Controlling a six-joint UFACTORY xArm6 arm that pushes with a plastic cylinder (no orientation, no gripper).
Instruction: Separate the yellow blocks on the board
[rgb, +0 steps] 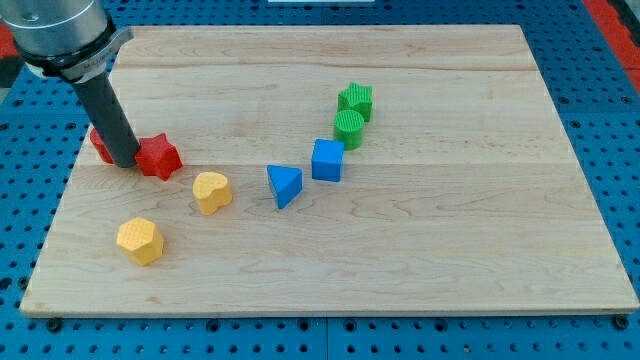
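Two yellow blocks lie at the view's lower left of the wooden board (420, 250). A yellow heart-shaped block (211, 191) sits above and to the right of a yellow hexagonal block (139, 240); they are apart, with a gap of bare wood between them. My tip (127, 161) is at the view's left, between a red star block (158, 156) on its right and a red block (102, 146) partly hidden behind the rod. The tip is above and to the left of both yellow blocks, touching neither.
A blue triangular block (285, 184) and a blue cube (327, 160) lie near the board's middle. Two green blocks, one round (349, 128) and one star-like (356, 101), touch each other above them. Blue pegboard surrounds the board.
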